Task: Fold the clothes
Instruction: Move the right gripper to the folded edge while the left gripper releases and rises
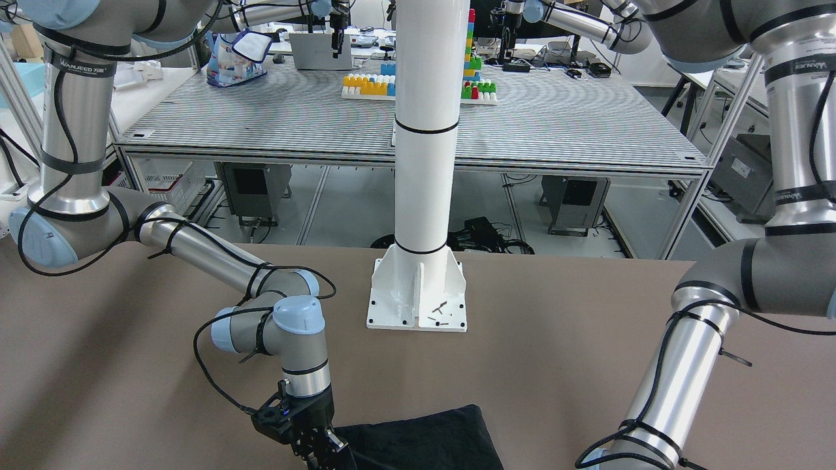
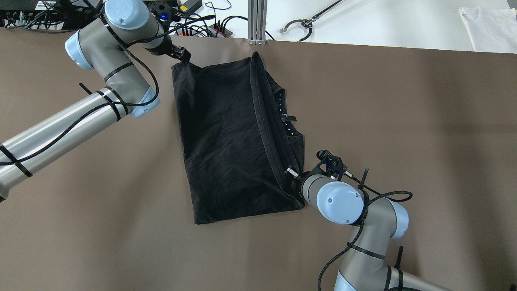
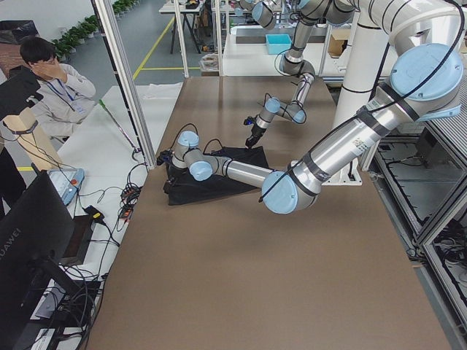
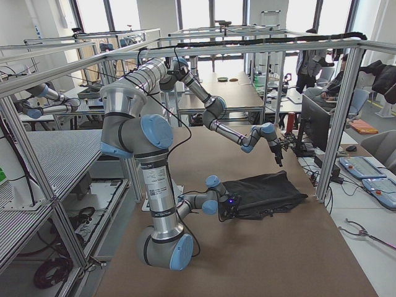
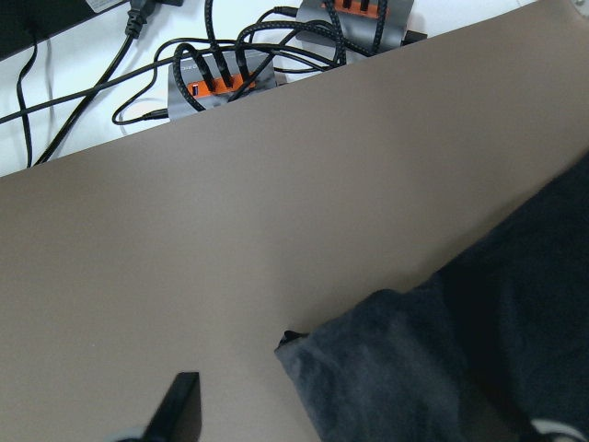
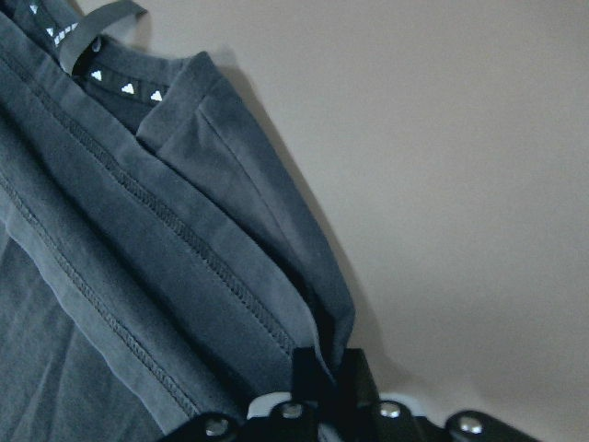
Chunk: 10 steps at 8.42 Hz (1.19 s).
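The right gripper (image 6: 324,385) is closing on the clothes (image 2: 226,137) at a layered hem, jaws not yet pressed together on it; the left gripper (image 2: 182,56) is hovering at the far corner, jaws spread.

Black garment (image 4: 267,192) on table (image 4: 260,260), R pincer (image 4: 230,209) at near edge, L pincer (image 4: 280,162) at far edge.

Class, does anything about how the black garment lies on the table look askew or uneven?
Yes. The black garment lies slanted on the table, and along the edge at the right tool its folded layers do not line up: hems sit stepped, and the collar part pokes out beyond them.
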### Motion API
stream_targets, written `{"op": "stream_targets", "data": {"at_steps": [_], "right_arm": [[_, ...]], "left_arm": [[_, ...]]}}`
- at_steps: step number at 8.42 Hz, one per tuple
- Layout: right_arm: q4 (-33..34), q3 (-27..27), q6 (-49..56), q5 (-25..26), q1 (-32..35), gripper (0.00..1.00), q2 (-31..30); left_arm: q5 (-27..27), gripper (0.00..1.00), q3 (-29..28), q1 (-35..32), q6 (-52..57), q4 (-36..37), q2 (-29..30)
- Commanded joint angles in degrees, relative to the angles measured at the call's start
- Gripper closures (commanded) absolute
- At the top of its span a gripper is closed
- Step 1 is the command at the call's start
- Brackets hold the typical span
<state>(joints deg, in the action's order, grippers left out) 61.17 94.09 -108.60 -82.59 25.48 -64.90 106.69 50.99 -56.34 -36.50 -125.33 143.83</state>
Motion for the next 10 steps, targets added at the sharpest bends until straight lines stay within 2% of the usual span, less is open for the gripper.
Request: {"op": "stream_targets", "data": {"at_steps": [1, 4, 6, 7, 8, 9, 10], "right_arm": [[0.09, 6.16, 0.14, -0.47, -0.08, 1.00, -3.89], [0.44, 13.55, -0.82, 1.71, -9.64, 1.00, -9.09], [0.44, 13.93, 0.13, 3.48, -11.16, 1.00, -9.72], [0.44, 13.93, 0.84, 3.48, -11.07, 0.51, -10.15], [0.61, 14.19, 8.33, 3.40, -10.81, 0.07, -10.59], [3.31, 14.89, 14.58, 3.05, -10.55, 0.06, -10.16], [10.73, 14.89, 19.52, 2.78, -9.85, 0.06, -6.76]], "left_arm": [[0.10, 0.00, -0.01, 0.00, -0.15, 0.00, -0.04], [0.10, 0.00, 0.08, 0.00, -0.15, 0.00, -0.13], [0.19, 0.00, 1.82, 0.18, -0.15, 0.00, -1.44], [0.19, 0.00, 2.36, 0.18, -0.23, 0.00, -1.97], [0.19, 0.00, 2.45, 0.18, -0.23, 0.00, -1.98], [0.19, 0.00, 2.45, 0.18, -0.23, 0.00, -1.98], [0.19, 0.00, 2.45, 0.18, -0.32, -0.09, -2.06]]}}
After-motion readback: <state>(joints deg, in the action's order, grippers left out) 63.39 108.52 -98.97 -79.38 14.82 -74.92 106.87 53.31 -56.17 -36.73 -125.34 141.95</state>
